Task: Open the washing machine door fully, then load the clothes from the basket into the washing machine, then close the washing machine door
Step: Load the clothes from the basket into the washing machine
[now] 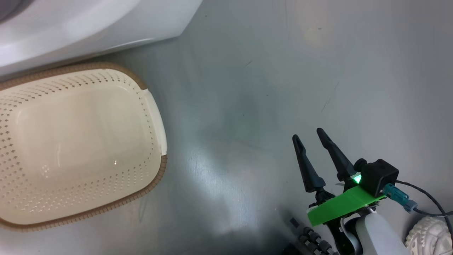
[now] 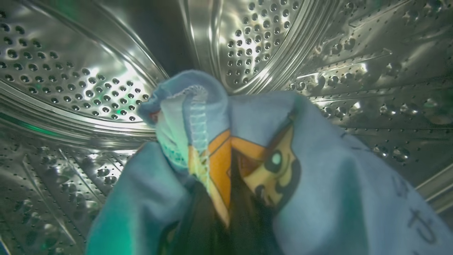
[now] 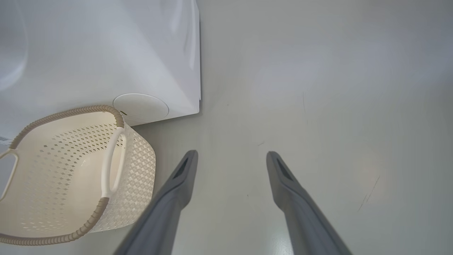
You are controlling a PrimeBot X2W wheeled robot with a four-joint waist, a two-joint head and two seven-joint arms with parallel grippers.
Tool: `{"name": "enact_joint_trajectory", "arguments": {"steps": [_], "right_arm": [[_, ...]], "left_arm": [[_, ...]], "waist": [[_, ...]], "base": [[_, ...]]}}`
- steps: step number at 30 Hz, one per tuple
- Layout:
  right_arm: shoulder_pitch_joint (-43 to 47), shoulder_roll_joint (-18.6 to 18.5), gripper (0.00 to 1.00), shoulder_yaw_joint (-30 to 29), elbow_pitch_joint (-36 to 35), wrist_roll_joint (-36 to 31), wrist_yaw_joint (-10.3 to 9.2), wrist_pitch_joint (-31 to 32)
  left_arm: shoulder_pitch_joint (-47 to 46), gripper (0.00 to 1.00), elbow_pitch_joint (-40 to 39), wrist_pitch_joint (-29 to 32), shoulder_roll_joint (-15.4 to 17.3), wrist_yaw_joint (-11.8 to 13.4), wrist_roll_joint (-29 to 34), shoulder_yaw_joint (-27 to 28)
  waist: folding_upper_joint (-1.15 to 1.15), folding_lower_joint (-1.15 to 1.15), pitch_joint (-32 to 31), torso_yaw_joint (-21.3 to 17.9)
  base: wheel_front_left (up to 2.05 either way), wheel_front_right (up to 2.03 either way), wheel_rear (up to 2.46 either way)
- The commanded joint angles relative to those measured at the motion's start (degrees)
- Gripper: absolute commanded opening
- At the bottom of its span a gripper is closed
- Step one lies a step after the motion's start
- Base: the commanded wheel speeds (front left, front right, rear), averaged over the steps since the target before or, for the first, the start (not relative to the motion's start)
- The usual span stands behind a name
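Blue fabric garment (image 2: 247, 148) with an orange-brown cartoon animal print sits bunched inside the perforated steel drum (image 2: 70, 78) of the big white washing machine (image 1: 70, 24), carried deep, probably so it drops well past the opening. The left claw is buried under the cloth. Its fingers are pressed together, and the fabric gathered up at the middle suggests they pinch it. The cream-white perforated plastic basket (image 1: 78, 141) with a brown woven-look rim stands empty on the grey floor (image 1: 265, 71) just beside the machine, so this looks like the last load. The right claw (image 1: 308, 135) hovers spread and empty over the floor, clear of the basket.
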Motion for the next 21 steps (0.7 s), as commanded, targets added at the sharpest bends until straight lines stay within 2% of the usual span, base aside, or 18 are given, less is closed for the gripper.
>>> {"name": "enact_joint_trajectory", "arguments": {"steps": [1,6,10,18,21], "right_arm": [[2.2,0.0,1.0,1.6,-1.0,0.8,0.52,-0.7],[2.2,0.0,1.0,2.5,-0.9,1.3,0.52,-0.7],[2.2,0.0,1.0,2.7,-0.9,1.6,0.52,-0.7],[1.6,0.0,1.0,3.2,-1.0,2.2,0.52,-0.7],[1.5,0.0,1.0,3.3,-0.9,2.2,0.52,-0.7]], "left_arm": [[-2.5,0.0,-0.4,-0.3,2.8,-0.1,0.6,0.2],[-5.3,0.0,-0.5,-5.3,3.6,-0.1,3.4,-2.5],[-7.2,0.0,-3.4,-7.9,4.2,0.7,5.2,-2.2],[-2.9,0.0,-21.5,-8.1,5.8,3.1,9.7,4.4],[-0.8,0.0,-22.8,-8.1,5.5,3.2,9.7,6.4]], "waist": [[0.0,0.0,0.6,0.0],[0.0,0.0,1.0,-0.3],[0.0,0.0,1.6,-0.5],[0.0,0.0,2.2,-0.6],[0.0,0.0,2.2,-0.5]], "base": [[0.0,0.0,0.0],[0.0,0.0,0.0],[0.0,0.0,0.0],[0.0,0.0,0.0],[0.0,0.0,0.0]]}}
